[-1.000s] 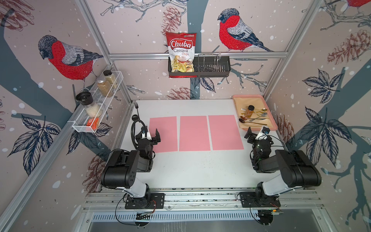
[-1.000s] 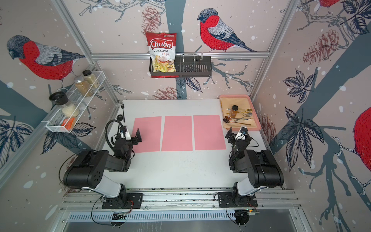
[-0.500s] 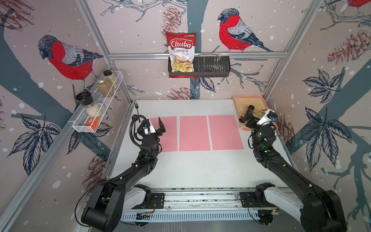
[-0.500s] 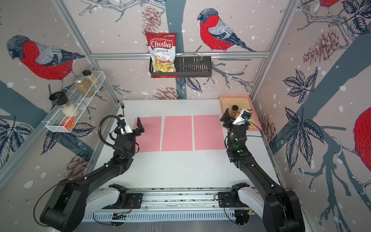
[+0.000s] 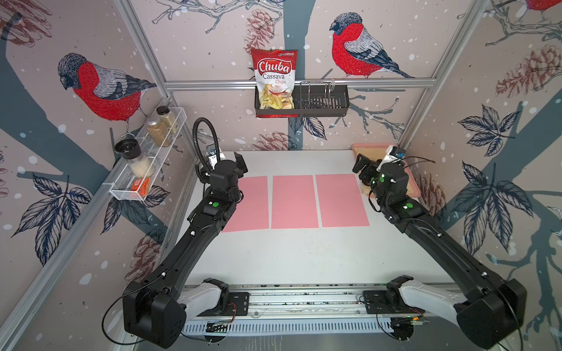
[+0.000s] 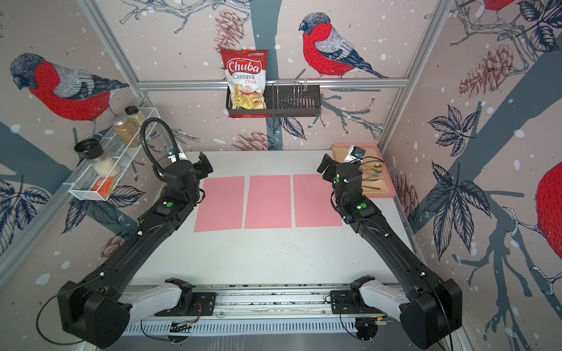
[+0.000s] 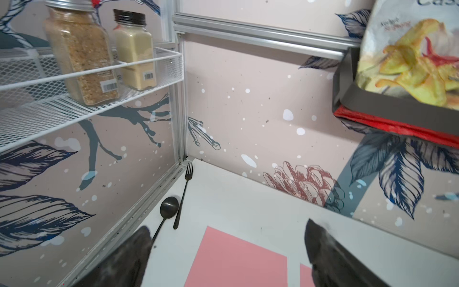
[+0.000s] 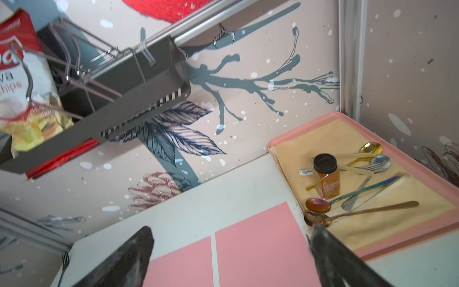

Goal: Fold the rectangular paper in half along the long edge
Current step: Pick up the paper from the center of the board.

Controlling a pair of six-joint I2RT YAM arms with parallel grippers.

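Note:
Three pink rectangular papers lie flat side by side on the white table: the left paper [image 5: 251, 206] [image 7: 238, 261], the middle paper [image 5: 294, 202] [image 8: 183, 266] and the right paper [image 5: 340, 200] [image 8: 258, 248]. My left gripper [image 5: 226, 159] [image 7: 228, 227] hovers open high above the near part of the left paper, with nothing between its fingers. High over the near right part of the right paper, my right gripper [image 5: 369, 168] [image 8: 232, 228] also stands open and empty, close to the tray's edge. Both arms reach out over the table and touch no paper.
A pink tray [image 5: 413, 188] [image 8: 422, 243] with a small jar [image 8: 326, 176] and several pieces of cutlery sits at the back right. A black fork [image 7: 185, 193] and spoon [image 7: 169, 208] lie by the back left wall. A wire shelf [image 5: 146, 164] and a black rack [image 5: 316, 104] hang on the walls.
Both arms have unfolded from a tucked pose near the front rail and stretched mostly upward. The grippers rose over the outer papers' near parts and stayed open.

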